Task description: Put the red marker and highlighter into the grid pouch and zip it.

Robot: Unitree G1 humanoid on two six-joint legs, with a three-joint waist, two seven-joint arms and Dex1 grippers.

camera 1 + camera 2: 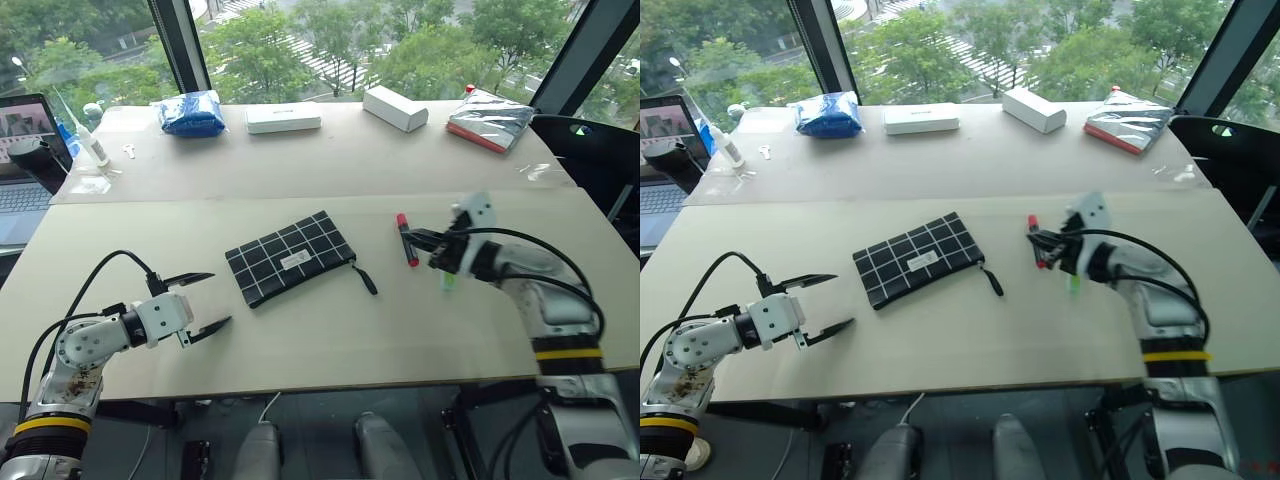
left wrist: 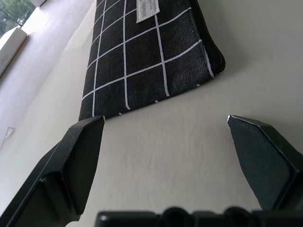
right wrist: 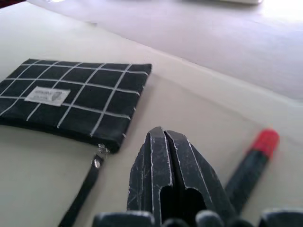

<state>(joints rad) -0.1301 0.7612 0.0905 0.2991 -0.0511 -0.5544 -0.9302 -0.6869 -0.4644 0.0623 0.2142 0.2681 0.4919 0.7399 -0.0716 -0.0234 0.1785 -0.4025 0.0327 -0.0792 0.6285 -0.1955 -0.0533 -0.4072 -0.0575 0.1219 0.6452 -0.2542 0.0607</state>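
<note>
Left gripper (image 1: pixel 208 302) nearest us, fingers spread wide, nothing in them, hovering over table (image 1: pixel 330 330). Grid pouch (image 1: pixel 290 257) lies flat just ahead of it, near but apart, zipper strap (image 1: pixel 364 276) trailing toward right side. Our right gripper (image 1: pixel 418 238) is pinched fully shut on nothing, tips just beside red marker (image 1: pixel 406 240), which lies on table past pouch's strap end. Highlighter (image 1: pixel 449 281) peeks out green under right wrist. Farther back we see blue bag (image 1: pixel 190 113) and white boxes (image 1: pixel 283 119).

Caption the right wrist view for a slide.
Shut right claw empty between red marker and grid pouch.
</note>
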